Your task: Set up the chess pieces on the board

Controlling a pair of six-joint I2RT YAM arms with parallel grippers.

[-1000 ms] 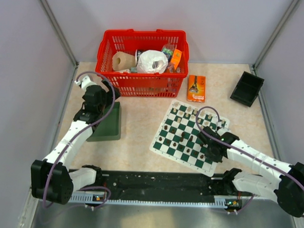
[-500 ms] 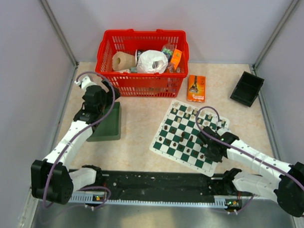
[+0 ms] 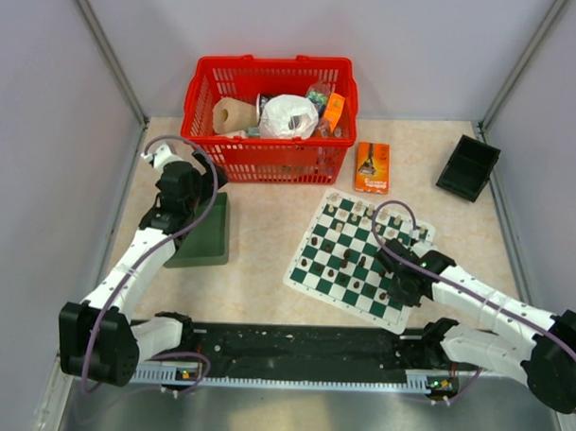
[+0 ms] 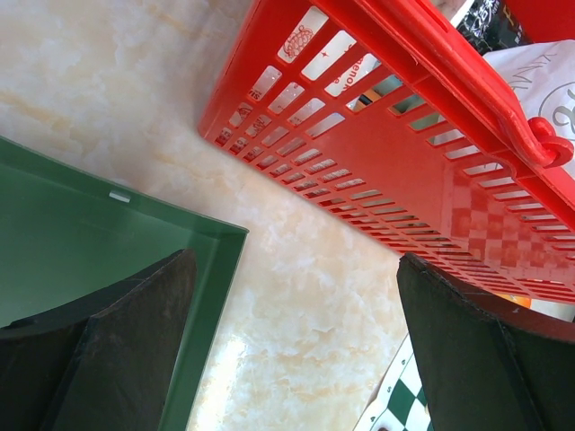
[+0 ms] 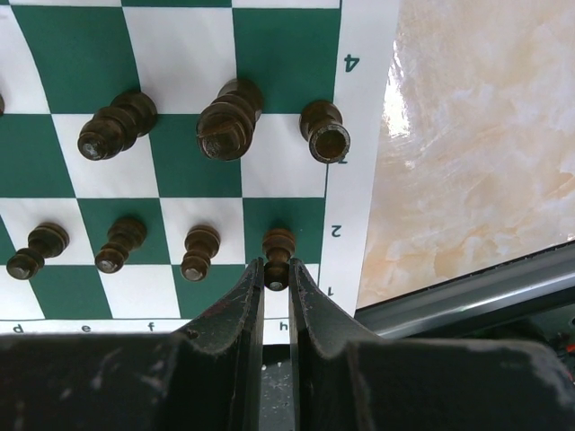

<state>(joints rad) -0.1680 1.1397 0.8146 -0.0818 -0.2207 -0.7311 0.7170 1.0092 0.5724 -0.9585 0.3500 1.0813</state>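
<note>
The green and white board (image 3: 312,237) lies right of centre, with dark chess pieces (image 3: 347,265) on several squares. My right gripper (image 3: 392,278) is low over the board's near right corner. In the right wrist view the right gripper (image 5: 277,269) is shut on the head of a dark pawn (image 5: 278,244) that stands on the board (image 5: 286,45) by the "2" mark. Three more dark pawns (image 5: 199,251) stand in the same row, and taller dark pieces (image 5: 229,121) stand one row beyond. My left gripper (image 3: 186,212), also seen in the left wrist view (image 4: 295,265), is open and empty.
A dark green tray (image 3: 202,233) lies under the left gripper, its corner (image 4: 216,235) between the fingers. A red basket (image 3: 270,106) of items stands behind it, close in the left wrist view (image 4: 404,153). An orange box (image 3: 371,167) and a black tray (image 3: 468,167) lie at the back right.
</note>
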